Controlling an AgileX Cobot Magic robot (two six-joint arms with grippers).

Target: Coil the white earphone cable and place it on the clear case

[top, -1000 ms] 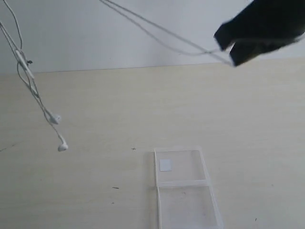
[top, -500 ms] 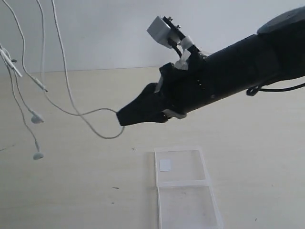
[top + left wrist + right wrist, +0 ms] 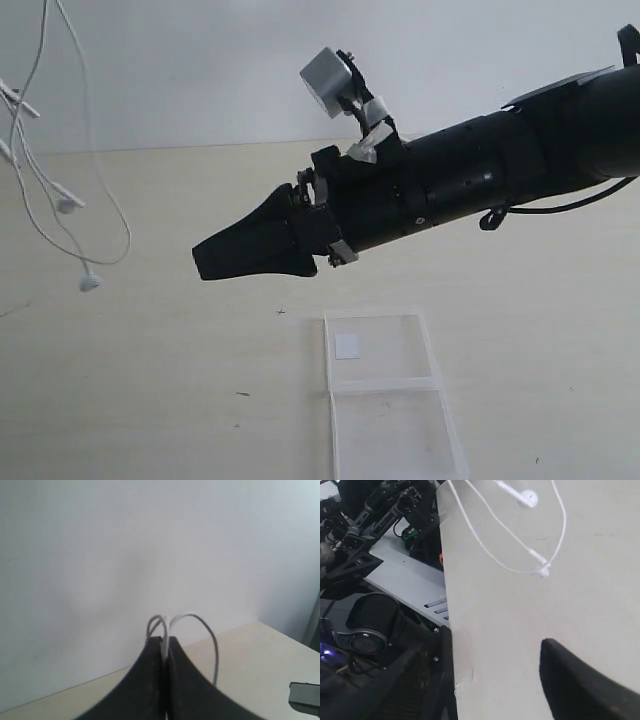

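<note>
My left pincer (image 3: 164,641) clamps earphone cable (image 3: 90,283), strands hanging vertical. My right pincer (image 3: 203,268) spread, empty; cable ahead of tips, toward tabletop (image 3: 150,400) left edge.

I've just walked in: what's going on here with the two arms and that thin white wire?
The left gripper, raised out of the exterior view, is shut on the white earphone cable, whose loops and earbuds dangle above the left side of the table. The right gripper reaches across toward the cable with its jaws open, holding nothing. The clear case lies opened flat on the table with nothing on it, so the cable is not yet placed.
</note>
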